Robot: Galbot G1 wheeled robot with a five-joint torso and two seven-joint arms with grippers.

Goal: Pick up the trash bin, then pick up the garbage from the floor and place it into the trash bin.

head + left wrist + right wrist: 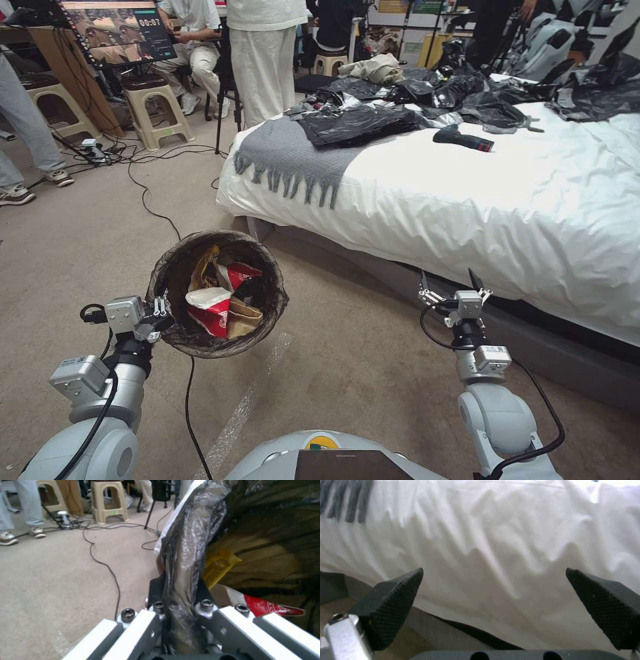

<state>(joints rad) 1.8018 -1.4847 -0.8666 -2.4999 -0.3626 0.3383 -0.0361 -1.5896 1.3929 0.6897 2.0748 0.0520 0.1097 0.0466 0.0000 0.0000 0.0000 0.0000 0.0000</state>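
Observation:
The trash bin (175, 270), lined with a dark bag, hangs above the carpeted floor (347, 347) at the lower left of the head view. My left gripper (160, 312) is shut on its near rim; the left wrist view shows the bag-covered rim (181, 562) clamped between the fingers. Garbage (217, 300) lies inside the trash bin: red, yellow and white wrappers and a brown paper bag. A yellow wrapper (218, 566) and a red one (270, 607) show in the left wrist view. My right gripper (453, 283) is open and empty, held beside the bed's edge.
A bed (480, 200) with white sheet, grey fringed blanket (287, 157) and black plastic bags (413, 100) fills the right. Cables (143, 193) run across the carpet on the left. Stools (150, 107) and people stand at the back.

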